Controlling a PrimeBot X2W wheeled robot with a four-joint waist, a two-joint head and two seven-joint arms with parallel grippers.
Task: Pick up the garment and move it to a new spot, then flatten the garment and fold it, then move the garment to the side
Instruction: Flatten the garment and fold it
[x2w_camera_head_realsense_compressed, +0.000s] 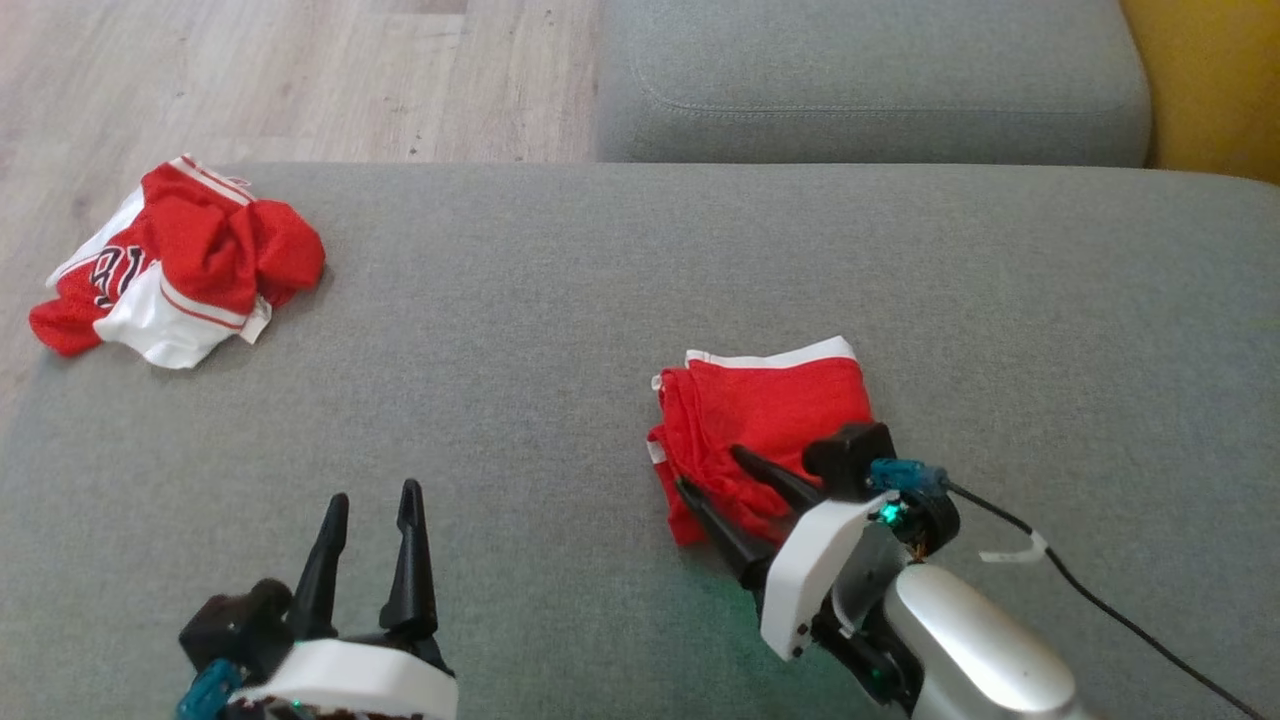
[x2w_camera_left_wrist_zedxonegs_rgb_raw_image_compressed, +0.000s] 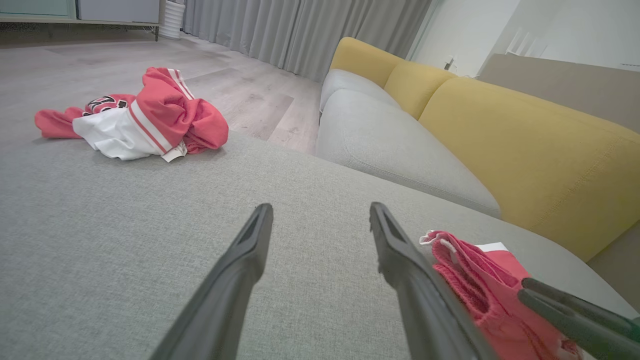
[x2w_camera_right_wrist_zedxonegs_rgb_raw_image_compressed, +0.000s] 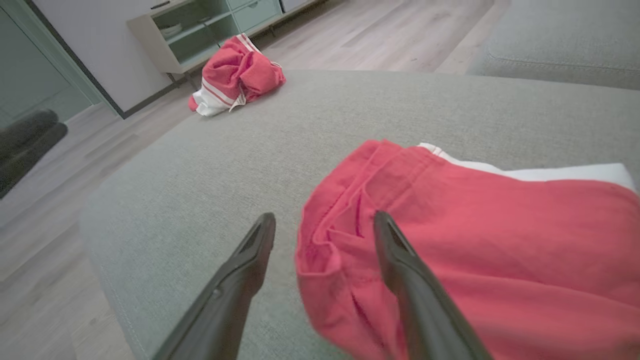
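Two garments lie on the grey sofa seat (x2w_camera_head_realsense_compressed: 560, 300). The folded red garment (x2w_camera_head_realsense_compressed: 780, 405), white-trimmed along its far edge, sits right of the middle. A crumpled red-and-white jersey (x2w_camera_head_realsense_compressed: 190, 260) lies well apart at the far left corner. The jersey's black letters are too bunched to read, and I cannot read its small white tag (x2w_camera_head_realsense_compressed: 257, 322). Of two pincers, the right pincer (x2w_camera_head_realsense_compressed: 710, 467) is spread wide at the folded piece's near-left edge, gripping nothing. The left pincer (x2w_camera_head_realsense_compressed: 375, 492) gapes over bare cushion.
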